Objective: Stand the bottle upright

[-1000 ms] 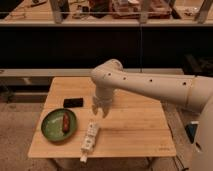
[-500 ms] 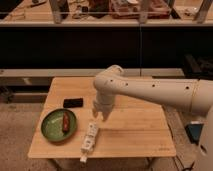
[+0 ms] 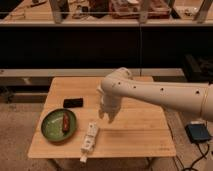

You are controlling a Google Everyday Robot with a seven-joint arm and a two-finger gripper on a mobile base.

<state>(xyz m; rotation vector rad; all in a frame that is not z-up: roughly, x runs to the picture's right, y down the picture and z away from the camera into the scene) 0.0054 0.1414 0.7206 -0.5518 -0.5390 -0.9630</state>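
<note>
The whitish bottle (image 3: 89, 140) lies flat on the wooden table (image 3: 135, 137), near the front edge, its narrow neck end pointing toward the front. My gripper (image 3: 106, 116) hangs from the white arm (image 3: 160, 94) above the table, just up and to the right of the bottle's upper end, apart from it.
A green plate (image 3: 52, 126) with a reddish-brown stick (image 3: 65, 122) on it sits at the table's left. A small flat black rectangle (image 3: 73, 102) lies behind the plate. Dark shelving runs along the back. A blue box (image 3: 197, 133) sits on the floor at right.
The arm has moved only slightly. The bottle has not moved.
</note>
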